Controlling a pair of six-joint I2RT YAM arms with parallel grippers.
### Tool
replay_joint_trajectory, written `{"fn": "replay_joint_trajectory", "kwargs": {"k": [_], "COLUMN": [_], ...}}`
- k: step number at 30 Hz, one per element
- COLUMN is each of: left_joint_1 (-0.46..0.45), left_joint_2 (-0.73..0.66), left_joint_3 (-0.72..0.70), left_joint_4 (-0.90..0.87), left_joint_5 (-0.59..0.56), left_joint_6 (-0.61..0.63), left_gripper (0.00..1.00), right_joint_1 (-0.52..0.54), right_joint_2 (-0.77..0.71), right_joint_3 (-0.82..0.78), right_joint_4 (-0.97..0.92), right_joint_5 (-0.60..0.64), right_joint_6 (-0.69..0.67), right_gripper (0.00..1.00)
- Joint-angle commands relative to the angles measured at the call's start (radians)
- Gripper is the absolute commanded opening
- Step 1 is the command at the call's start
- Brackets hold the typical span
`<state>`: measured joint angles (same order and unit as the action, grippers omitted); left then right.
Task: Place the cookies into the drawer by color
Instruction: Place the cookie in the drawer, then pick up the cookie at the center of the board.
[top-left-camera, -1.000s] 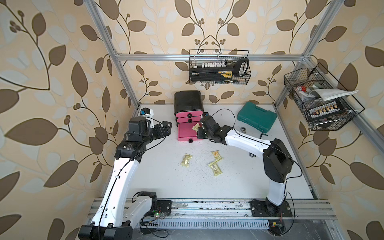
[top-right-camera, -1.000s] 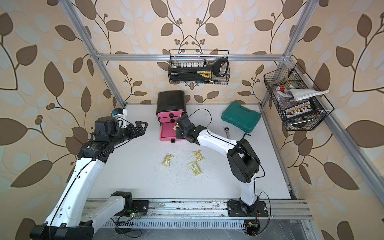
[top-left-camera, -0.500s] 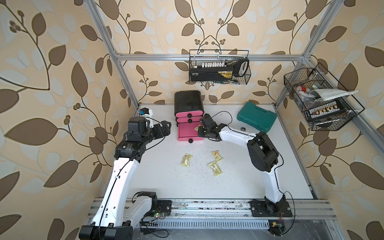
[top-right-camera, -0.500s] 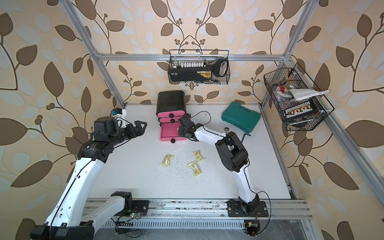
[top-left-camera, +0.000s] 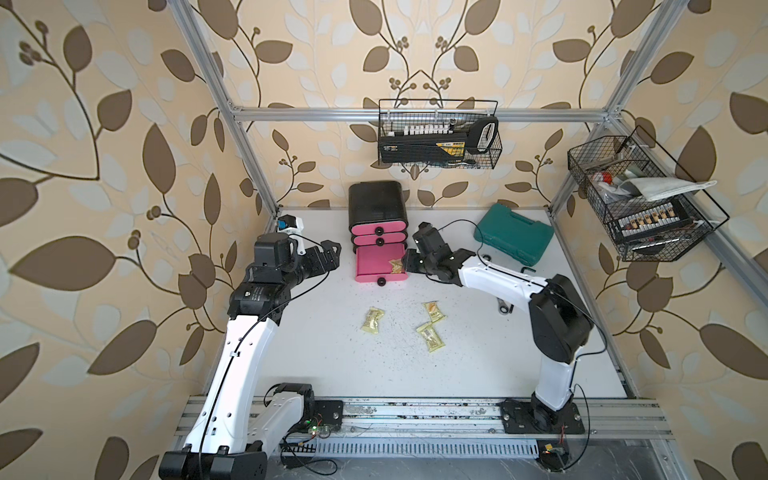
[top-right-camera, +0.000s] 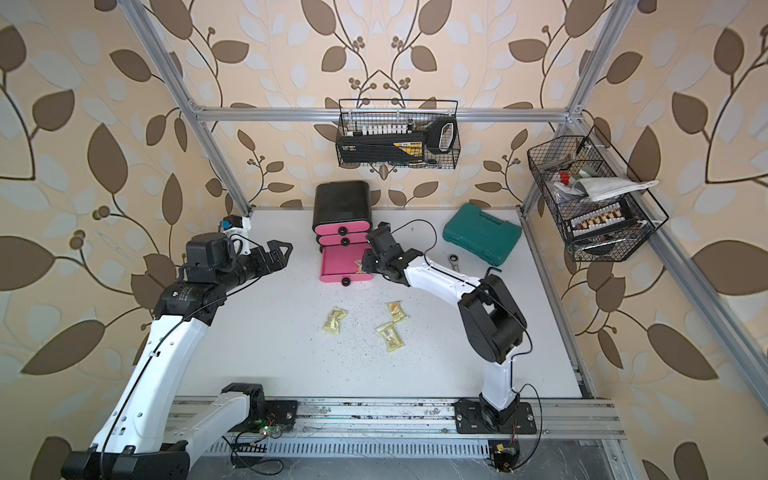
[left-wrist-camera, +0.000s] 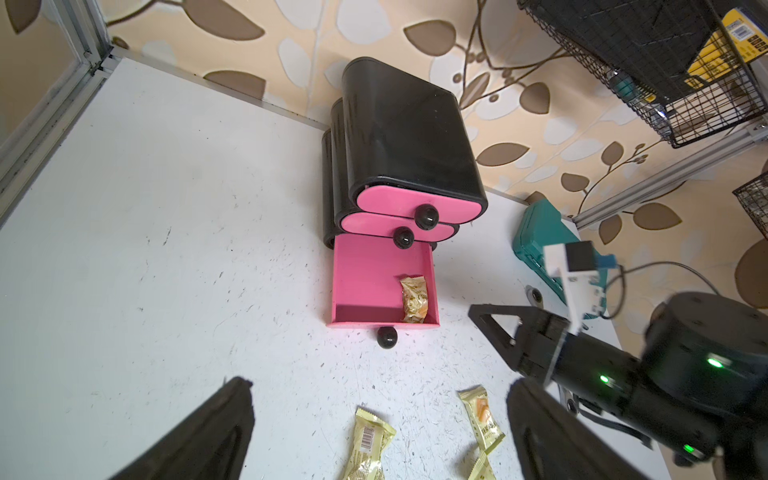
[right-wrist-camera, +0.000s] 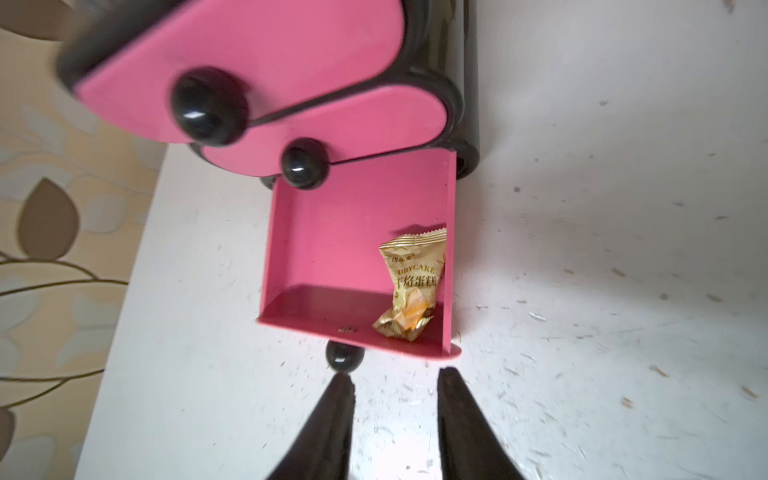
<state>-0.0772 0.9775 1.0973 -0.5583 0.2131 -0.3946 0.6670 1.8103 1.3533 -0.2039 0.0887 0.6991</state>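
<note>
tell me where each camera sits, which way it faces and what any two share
Top views: high above the front, looking down at the table; both whole arms show, left gripper and right gripper open.
Left wrist: on the left arm, facing the drawer cabinet past its own fingers; the right gripper shows too.
Right wrist: on the right arm, close over the open bottom drawer, own fingertips parted.
Shared: all show the yellow cookie in that drawer.

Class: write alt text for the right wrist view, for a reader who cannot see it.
A gold crinkly wrapped cookie packet lies in the pulled-out bottom pink drawer of a black cabinet. The right gripper, jaws parted and empty, hovers just outside the drawer front.
</note>
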Motion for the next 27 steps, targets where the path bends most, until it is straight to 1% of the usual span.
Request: {"fn": "replay_joint_trajectory", "kwargs": {"k": [1,4,9,13,15,17,22,27], "left_joint_1": [0.008,0.007,0.008,0.008,0.008,0.008,0.008,0.008], "left_joint_2": [-0.002,-0.004,-0.007,-0.004,0.001,0.003,0.004,0.010], "left_joint_3": [0.012,0.012,0.012,0.010,0.013,0.015,0.015,0.015], "left_joint_4": [0.033,0.034,0.033,0.033,0.031,0.027,0.026,0.024], "left_joint_5": [0.026,0.031,0.033,0.030,0.031,0.030,0.018,0.014], "left_joint_6": [-0.010,-0.010,-0.015,-0.016,-0.015,-0.014,-0.013,-0.011], "left_gripper": [0.98,0.98,0.98,0.98,0.98,0.98,0.98,0.98], "right_joint_1": [0.000,-0.014,-0.054,-0.090,-0.098,-0.107,-0.118,-0.120], "right_joint_2": [-0.118,-0.211,-0.325,-0.381,-0.397,-0.400,-0.344,-0.266], "right_joint_3": [-0.119,-0.223,-0.387,-0.507,-0.560,-0.605,-0.704,-0.764], "right_joint_4": [0.037,0.008,-0.015,-0.020,0.006,0.038,0.208,0.358], "right_joint_5": [0.013,0.002,-0.013,-0.054,-0.087,-0.121,-0.282,-0.345], "right_joint_6": [-0.012,-0.038,-0.056,-0.039,-0.027,-0.005,0.091,0.166], "right_gripper": [0.39,0.41,0.42,0.42,0.43,0.45,0.50,0.50]}}
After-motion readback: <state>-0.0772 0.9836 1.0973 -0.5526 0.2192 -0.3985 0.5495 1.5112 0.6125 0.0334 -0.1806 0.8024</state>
